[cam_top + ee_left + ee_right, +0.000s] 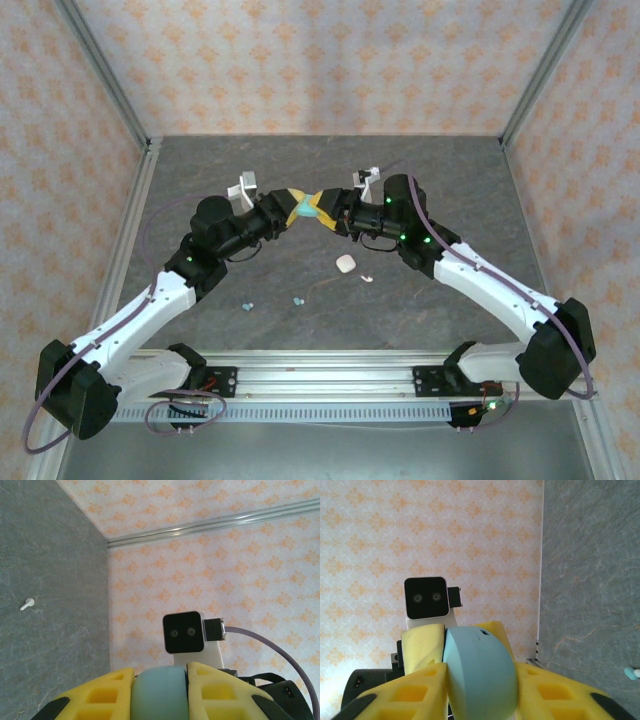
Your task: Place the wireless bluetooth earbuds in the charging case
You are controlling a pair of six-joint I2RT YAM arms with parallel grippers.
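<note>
Above the middle of the table, a pale teal charging case (pixel 308 210) hangs closed between both arms. My left gripper (pixel 297 211) pinches it from the left and my right gripper (pixel 323 213) from the right. In the left wrist view the case (pixel 160 692) sits between the yellow fingers (pixel 95 697). The right wrist view shows the case (pixel 480 675) clamped the same way. Two teal earbuds (pixel 248 305) (pixel 297 300) lie on the table near the front. A white earbud (pixel 366 279) lies beside a white case (pixel 345 263). One white earbud (pixel 27 603) and one teal earbud (pixel 631 673) appear in the wrist views.
The grey table (pixel 200 180) is bounded by patterned walls and metal corner posts (pixel 105 75). An aluminium rail (pixel 320 380) with both arm bases runs along the near edge.
</note>
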